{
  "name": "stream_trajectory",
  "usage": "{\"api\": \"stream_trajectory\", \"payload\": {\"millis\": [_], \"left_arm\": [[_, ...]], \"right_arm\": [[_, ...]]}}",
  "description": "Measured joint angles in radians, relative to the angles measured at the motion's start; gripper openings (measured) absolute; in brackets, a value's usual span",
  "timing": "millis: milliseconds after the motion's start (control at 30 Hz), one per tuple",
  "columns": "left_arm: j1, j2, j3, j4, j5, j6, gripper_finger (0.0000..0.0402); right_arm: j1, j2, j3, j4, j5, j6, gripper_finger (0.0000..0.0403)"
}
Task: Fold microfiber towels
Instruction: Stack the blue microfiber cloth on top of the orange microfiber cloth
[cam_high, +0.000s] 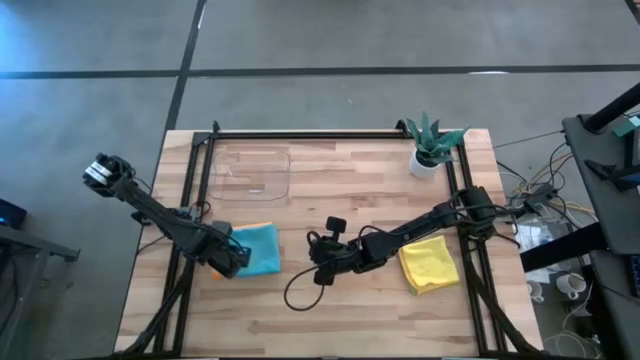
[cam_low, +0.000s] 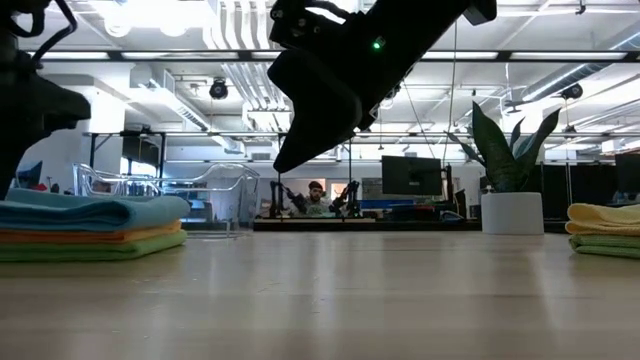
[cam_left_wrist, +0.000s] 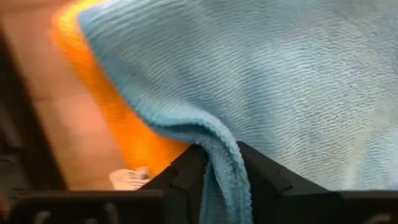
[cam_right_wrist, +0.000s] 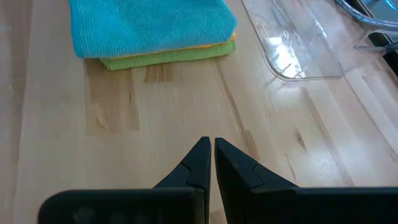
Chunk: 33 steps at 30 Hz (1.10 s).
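A teal blue towel (cam_high: 258, 247) tops a folded stack at the table's left. It rests on an orange towel (cam_left_wrist: 115, 112), which lies on a lime green one (cam_right_wrist: 163, 57). My left gripper (cam_high: 226, 256) points down at the stack's left edge, closing on the teal cloth. My right gripper (cam_right_wrist: 208, 155) hangs shut above bare wood at the table's middle and holds nothing. A yellow towel (cam_high: 430, 263) lies at the right, on a green one (cam_low: 603, 247). My left gripper is closing on a raised ridge of the teal towel's edge (cam_left_wrist: 219, 140) between its two fingers, coming from above and pointing down. The cloth bunches up between the fingers. The rest of the towel lies flat on the orange towel.
A clear plastic tray (cam_high: 250, 172) sits at the far left of the table. A small potted plant (cam_high: 432, 148) stands at the far right corner. A black metal frame (cam_high: 330, 134) runs along the table's far edge and sides. A black cable (cam_high: 298, 288) loops below my right gripper.
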Motion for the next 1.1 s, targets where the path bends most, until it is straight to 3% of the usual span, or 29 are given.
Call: {"api": "stream_trajectory", "payload": {"millis": [233, 533, 800, 1100], "left_arm": [[0.0, -0.016, 0.004, -0.048, 0.002, 0.03, 0.0006], [0.0, -0.013, 0.03, -0.057, 0.005, 0.051, 0.0002], [-0.001, -0.014, 0.147, -0.289, -0.001, 0.052, 0.0001], [-0.001, 0.008, 0.066, -0.146, 0.054, 0.028, 0.0]], "right_arm": [[0.0, 0.0, 0.0, -0.001, -0.007, 0.02, 0.0018], [-0.001, 0.0, 0.0, -0.001, -0.017, 0.026, 0.0018], [-0.001, 0.001, 0.0, -0.004, -0.019, 0.026, 0.0018], [-0.001, 0.001, -0.012, -0.005, -0.024, 0.067, 0.0018]]}}
